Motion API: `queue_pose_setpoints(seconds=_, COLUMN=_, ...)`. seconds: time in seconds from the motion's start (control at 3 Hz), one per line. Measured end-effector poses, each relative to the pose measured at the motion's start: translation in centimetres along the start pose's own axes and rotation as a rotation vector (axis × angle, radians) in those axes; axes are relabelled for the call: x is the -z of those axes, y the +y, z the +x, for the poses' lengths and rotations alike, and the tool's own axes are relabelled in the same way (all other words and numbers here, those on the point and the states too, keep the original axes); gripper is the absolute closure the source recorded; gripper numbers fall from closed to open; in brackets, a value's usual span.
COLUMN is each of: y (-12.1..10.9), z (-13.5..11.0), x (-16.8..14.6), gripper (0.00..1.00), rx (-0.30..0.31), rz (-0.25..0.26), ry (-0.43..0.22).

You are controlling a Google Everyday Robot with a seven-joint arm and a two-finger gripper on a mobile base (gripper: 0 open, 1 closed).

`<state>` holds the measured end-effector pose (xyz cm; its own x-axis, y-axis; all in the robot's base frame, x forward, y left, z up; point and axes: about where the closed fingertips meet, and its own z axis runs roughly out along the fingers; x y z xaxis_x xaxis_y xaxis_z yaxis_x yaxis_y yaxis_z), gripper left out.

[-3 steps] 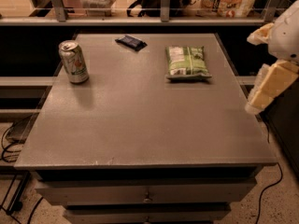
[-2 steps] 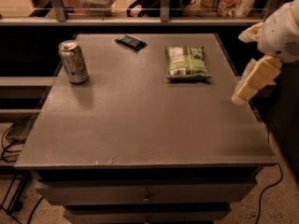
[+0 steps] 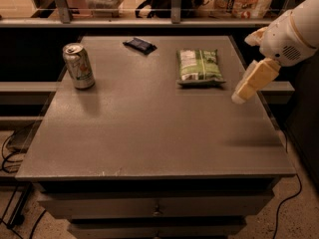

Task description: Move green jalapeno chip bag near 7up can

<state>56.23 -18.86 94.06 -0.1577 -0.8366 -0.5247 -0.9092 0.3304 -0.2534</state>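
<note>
The green jalapeno chip bag lies flat on the grey table, right of centre toward the back, with its white label panel facing up. The 7up can stands upright near the table's left edge, well apart from the bag. My gripper hangs above the table's right edge, just right of the bag and not touching it. Its two cream fingers stand apart and hold nothing.
A small dark blue wrapped bar lies at the back of the table between can and bag. A shelf rail and railing run behind the table. Drawers sit below the front edge. Cables lie on the floor at left.
My gripper has moved left and in over the table's right edge, closer to the chip bag. The bag, can and bar have not moved.
</note>
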Motion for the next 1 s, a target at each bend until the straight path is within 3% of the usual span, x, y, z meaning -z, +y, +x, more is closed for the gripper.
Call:
queue_pose_setpoints(seconds=0.33, y=-0.8, z=-0.2, x=-0.9, gripper=0.00, rx=-0.071, rz=0.031, ry=-0.009)
queue_pose_setpoints(seconds=1.0, y=-3.6, z=-0.5, x=-7.1, gripper=0.00, rx=-0.225, rz=0.030, ry=-0.049)
